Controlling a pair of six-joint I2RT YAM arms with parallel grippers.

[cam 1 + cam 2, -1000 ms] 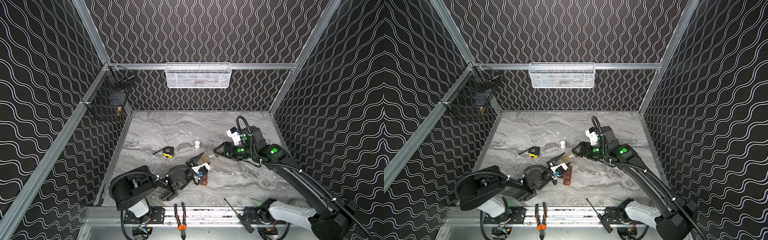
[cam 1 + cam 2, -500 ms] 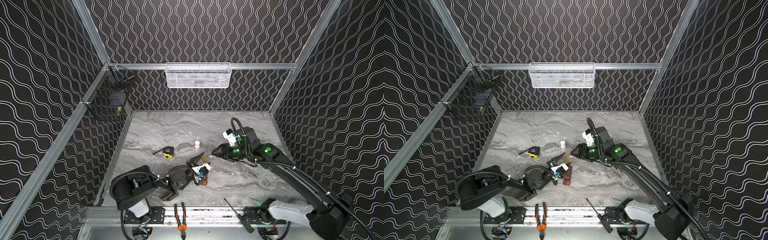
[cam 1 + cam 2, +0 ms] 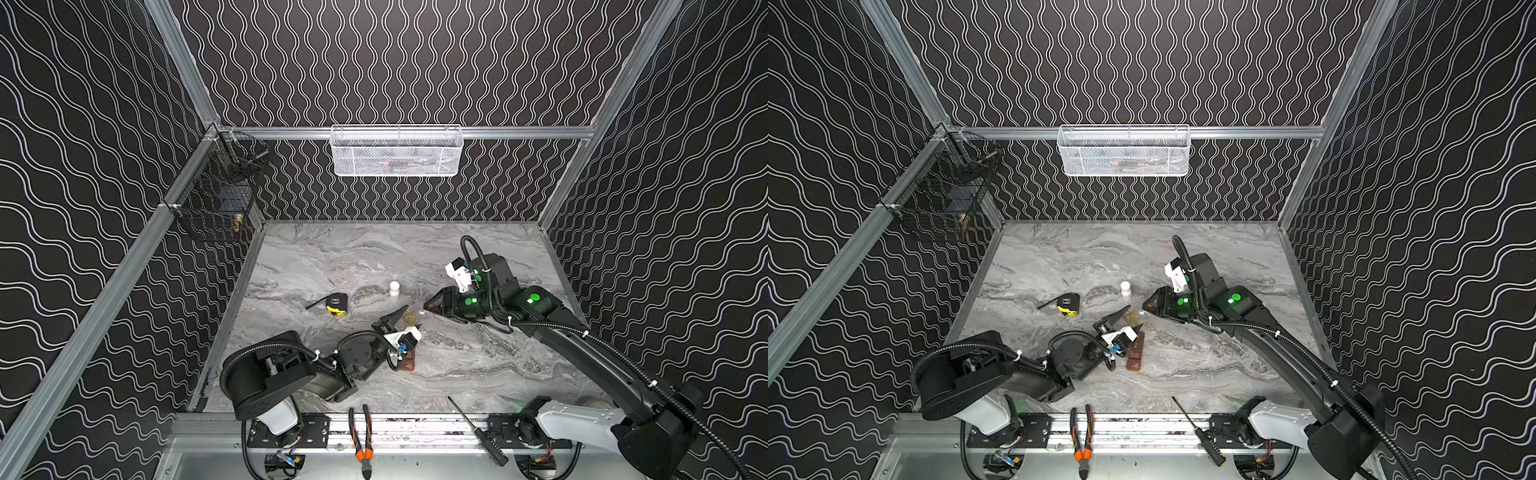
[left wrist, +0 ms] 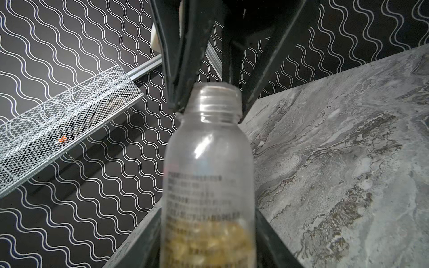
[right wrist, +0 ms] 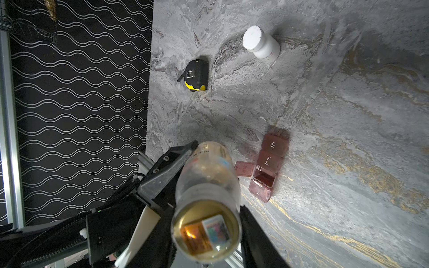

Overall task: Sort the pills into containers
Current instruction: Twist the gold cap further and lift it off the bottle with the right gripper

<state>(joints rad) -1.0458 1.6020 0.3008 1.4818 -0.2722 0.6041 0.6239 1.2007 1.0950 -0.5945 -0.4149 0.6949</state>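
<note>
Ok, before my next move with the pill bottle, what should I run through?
1. Left pincer gripping the bottle: ok.
2. Right pincer closed on the bottle's neck: ok, fingers press both sides.
3. Bottle uncapped: not ok, mouth covered.
4. Pills inside: ok, yellow ones at its base end.
5. Containers ready: one compartment open, ok; the other three shut, not ok.
6. Mouth over the open compartment: not ok, the containers lie on the table off to the side.
</note>
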